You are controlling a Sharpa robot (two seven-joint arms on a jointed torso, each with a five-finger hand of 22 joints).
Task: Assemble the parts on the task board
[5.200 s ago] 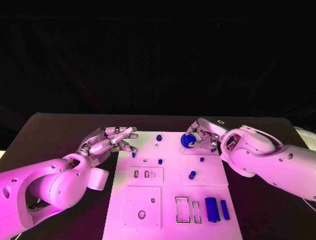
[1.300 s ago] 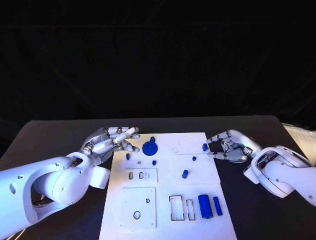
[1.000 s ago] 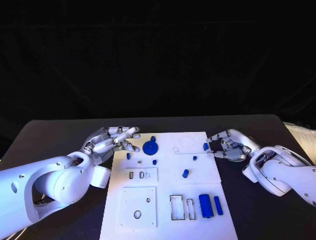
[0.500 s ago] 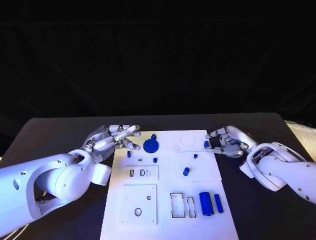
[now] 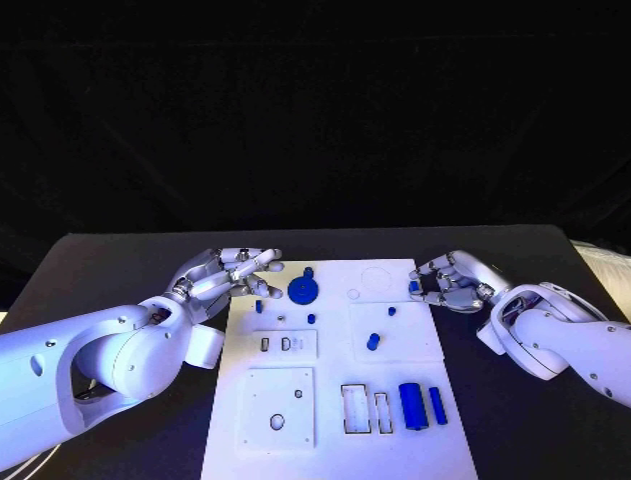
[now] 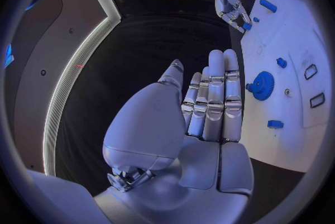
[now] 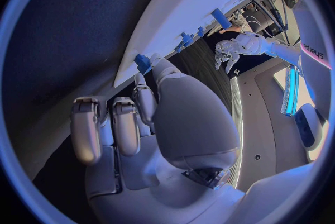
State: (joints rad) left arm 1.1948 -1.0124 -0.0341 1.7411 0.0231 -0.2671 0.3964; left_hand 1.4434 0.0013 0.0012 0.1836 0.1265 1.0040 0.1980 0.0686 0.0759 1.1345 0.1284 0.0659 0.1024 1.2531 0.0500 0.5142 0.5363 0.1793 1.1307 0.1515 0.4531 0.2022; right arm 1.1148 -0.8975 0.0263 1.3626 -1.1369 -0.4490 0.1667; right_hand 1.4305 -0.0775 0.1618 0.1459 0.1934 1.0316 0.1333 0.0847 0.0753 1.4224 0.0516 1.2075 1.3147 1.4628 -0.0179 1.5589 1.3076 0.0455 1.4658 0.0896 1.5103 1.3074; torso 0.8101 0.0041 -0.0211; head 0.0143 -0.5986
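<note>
The task board (image 5: 333, 400) lies mid-surface between the left hand (image 5: 229, 277) and right hand (image 5: 454, 280), a gear (image 5: 302, 294) on its far part.

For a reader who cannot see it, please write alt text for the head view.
A white task board lies on a black table with small blue parts, among them a gear. The left hand and right hand flank its far end.

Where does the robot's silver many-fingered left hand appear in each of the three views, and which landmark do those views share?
Head view: the left hand hovers at the far left corner of the white task board.
Left wrist view: the left hand rises large in the middle, the board beside it.
Right wrist view: the left hand is small, beyond the board.
Shared landmark: the white task board.
</note>
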